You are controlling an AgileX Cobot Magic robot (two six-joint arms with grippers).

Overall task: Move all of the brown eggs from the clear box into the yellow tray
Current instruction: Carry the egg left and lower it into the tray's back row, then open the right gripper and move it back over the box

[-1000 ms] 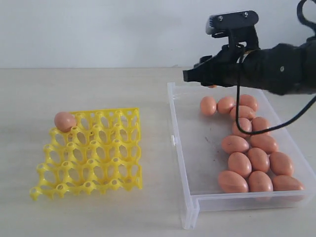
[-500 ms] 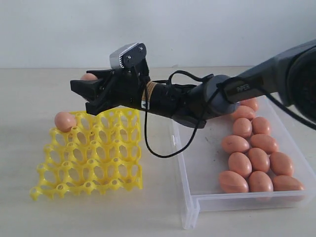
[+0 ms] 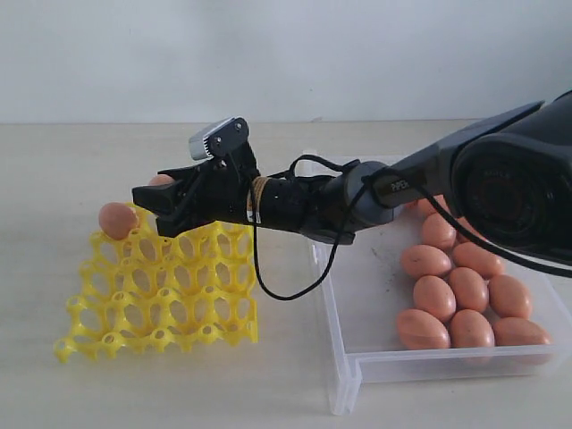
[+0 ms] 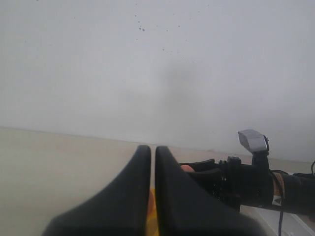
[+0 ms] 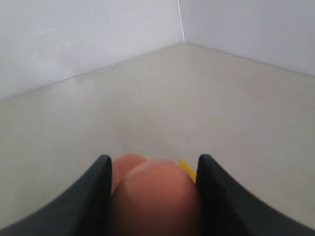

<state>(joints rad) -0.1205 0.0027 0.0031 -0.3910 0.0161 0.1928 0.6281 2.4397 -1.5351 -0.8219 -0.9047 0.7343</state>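
My right gripper (image 3: pixel 147 211) is now lower than half a second ago, over the far row of the yellow tray (image 3: pixel 179 295), beside the seated egg (image 3: pixel 117 220). The right wrist view shows its jaws clamped on a smooth orange-brown egg (image 5: pixel 155 196), which the exterior view mostly hides. The left gripper (image 4: pixel 152 157) has its fingers together.

eggs (image 3: pixel 434 298): orange-brown, plain, all alike
held egg (image 5: pixel 155 201): same orange-brown, no marks
clear box (image 3: pixel 368 299): see-thru plastic w/ dark specks on floor
yellow tray (image 3: pixel 161 295): bright yellow, open lattice grid
right gripper (image 3: pixel 152 211): black; silver-grey cam cap (image 3: pixel 217 138)
left gripper (image 4: pixel 151 150): black
cable (image 3: pixel 277 298): black
counter (image 3: pixel 54 170): pale beige, plain
wall (image 3: pixel 268 54): off-white/grey
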